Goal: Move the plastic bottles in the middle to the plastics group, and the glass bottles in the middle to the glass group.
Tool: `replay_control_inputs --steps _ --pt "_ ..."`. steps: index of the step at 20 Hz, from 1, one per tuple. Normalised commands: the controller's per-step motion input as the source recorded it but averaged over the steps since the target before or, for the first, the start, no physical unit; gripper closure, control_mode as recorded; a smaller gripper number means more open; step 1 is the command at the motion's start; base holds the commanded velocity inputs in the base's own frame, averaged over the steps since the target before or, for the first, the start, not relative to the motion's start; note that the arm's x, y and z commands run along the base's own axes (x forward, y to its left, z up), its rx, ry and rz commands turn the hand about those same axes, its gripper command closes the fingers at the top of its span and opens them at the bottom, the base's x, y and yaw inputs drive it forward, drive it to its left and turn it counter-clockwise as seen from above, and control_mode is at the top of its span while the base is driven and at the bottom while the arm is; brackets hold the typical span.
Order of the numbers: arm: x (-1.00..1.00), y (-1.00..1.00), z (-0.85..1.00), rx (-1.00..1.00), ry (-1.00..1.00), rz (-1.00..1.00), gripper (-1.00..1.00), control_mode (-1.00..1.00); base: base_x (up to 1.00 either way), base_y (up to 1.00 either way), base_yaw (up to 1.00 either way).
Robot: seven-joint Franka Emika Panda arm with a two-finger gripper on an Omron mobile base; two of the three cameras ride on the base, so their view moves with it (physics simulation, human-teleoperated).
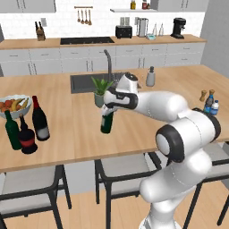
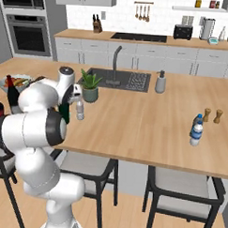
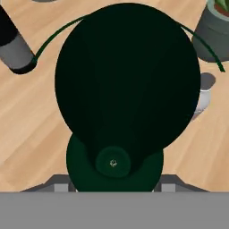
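A wide wooden counter (image 1: 179,80) spans a kitchen island, with a sink at its far side. A white robot arm reaches out low over the middle of it. Its gripper (image 1: 108,109) comes in at a slant on the upper body of the shorter dark green bottle (image 1: 106,122); the fingers stand wide on either side of the bottle's body, and show at the bottom of the hand view. Whether the bottle's base touches the wood cannot be told.

At nine o'clock from the bottle, well apart, stands the glass group: a slim dark green bottle (image 1: 13,130) and a squat red-labelled bottle (image 1: 27,138), with the tall wine bottle (image 1: 40,120) just beside them. At three o'clock, near the counter's end, are the blue-labelled plastic bottles (image 1: 211,104). The small clear plastic bottle (image 2: 80,109) waits just behind the gripper, near a potted plant (image 2: 90,86).

The step in hand looks like carrying the green bottle. The next move calls for carrying it upright toward nine o'clock, and setting it down without knocking its neighbours.
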Motion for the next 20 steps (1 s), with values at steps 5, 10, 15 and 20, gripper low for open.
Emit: replay_control_inputs --steps 5,10,15,20 --pt "0.00 1.00 0.00 -0.08 0.02 0.33 1.00 -1.00 0.00 0.00 0.00" --pt "0.00 0.96 -0.02 -0.07 -0.01 0.29 1.00 -1.00 0.00 0.00 0.00" --pt "0.00 0.74 -0.10 -0.02 -0.11 0.21 1.00 -1.00 0.00 0.00 0.00" --pt "0.00 0.52 -0.05 -0.02 -0.13 0.14 1.00 -1.00 0.00 0.00 0.00"
